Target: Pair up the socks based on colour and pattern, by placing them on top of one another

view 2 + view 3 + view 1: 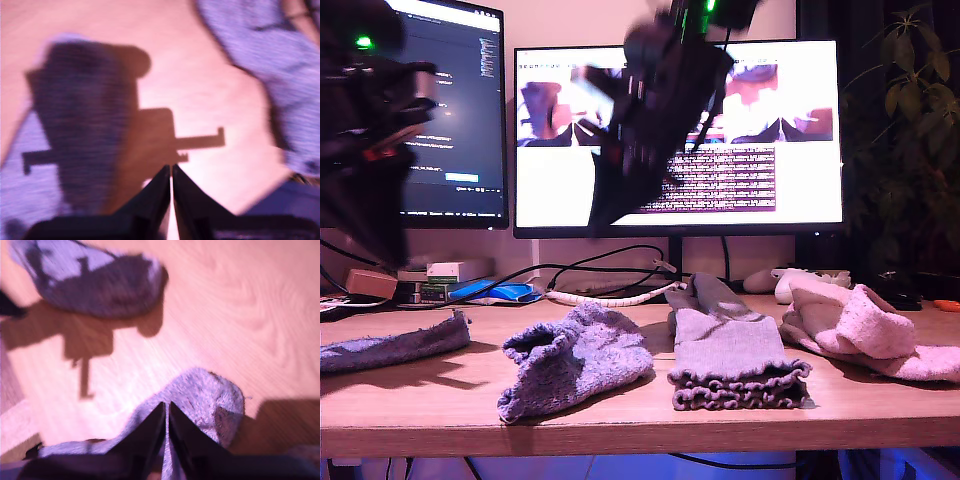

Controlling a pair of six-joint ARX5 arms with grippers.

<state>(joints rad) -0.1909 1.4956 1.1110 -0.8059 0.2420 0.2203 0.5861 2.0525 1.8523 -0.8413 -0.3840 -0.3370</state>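
Socks on desk (410, 395): grey sock (200, 400) lies directly beneath second gripper (167, 407), jaws clenched, contact unclear. First gripper (171, 170) clenched, empty, above bare wood; speckled sock (260, 65) beyond its jaws.

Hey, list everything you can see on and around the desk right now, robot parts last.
Flat knit sock: one, blue-purple, exterior view's left edge.
Bunched knit sock: one, blue-purple, left of centre in the exterior view.
Grey frilly socks: stacked, count unclear, right of centre.
Pink socks: heap, exterior view's right.
Controller: one, white, behind the pink socks.
Monitors: two, lit, at the back.
Plant: one, exterior view's right.
Desk: one, wooden.
Arms: two, dark, blurred, raised.
My first gripper: jaws together.
My second gripper: jaws together.
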